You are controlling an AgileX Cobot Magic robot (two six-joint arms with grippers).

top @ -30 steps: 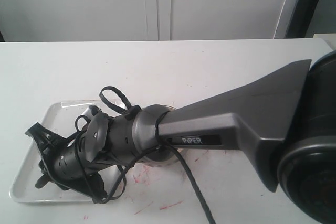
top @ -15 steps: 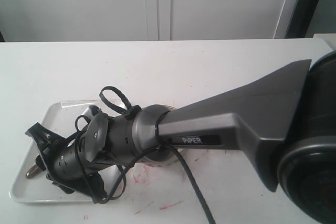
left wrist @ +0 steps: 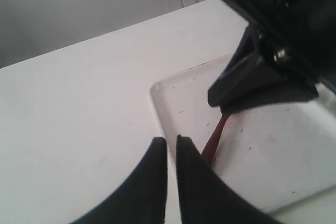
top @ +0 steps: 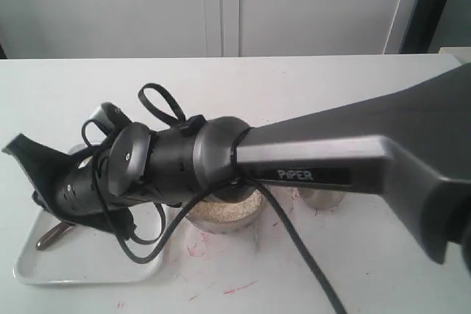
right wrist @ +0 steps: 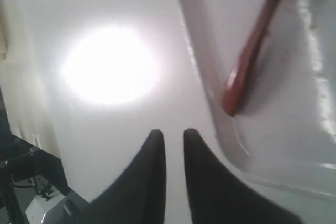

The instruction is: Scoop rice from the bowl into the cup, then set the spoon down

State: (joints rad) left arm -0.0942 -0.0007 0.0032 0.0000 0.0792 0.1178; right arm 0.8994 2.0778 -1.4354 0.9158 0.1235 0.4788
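Note:
The dark reddish-brown spoon (top: 50, 236) lies in the white tray (top: 88, 266), free of both grippers. My right gripper (top: 26, 174) hangs above the tray's left end, its arm reaching across from the right. In the right wrist view this gripper (right wrist: 173, 132) has its jaws a little apart and empty, and the spoon's handle (right wrist: 251, 51) lies inside the tray rim (right wrist: 210, 77). My left gripper (left wrist: 171, 140) is slightly open and empty over the table beside the tray corner, near the spoon handle (left wrist: 214, 139). The steel bowl (top: 221, 226) holds rice (top: 224, 209). The cup (top: 320, 198) stands to its right.
The right arm (top: 331, 159) spans the scene above the bowl, and its black cable (top: 294, 248) hangs in front. Red marks (top: 235, 284) stain the white table near the front. A white wall stands behind the table.
The right gripper let the spoon go in the tray, then rose and moved left. The arm's lift uncovered the rice in the bowl and the cup.

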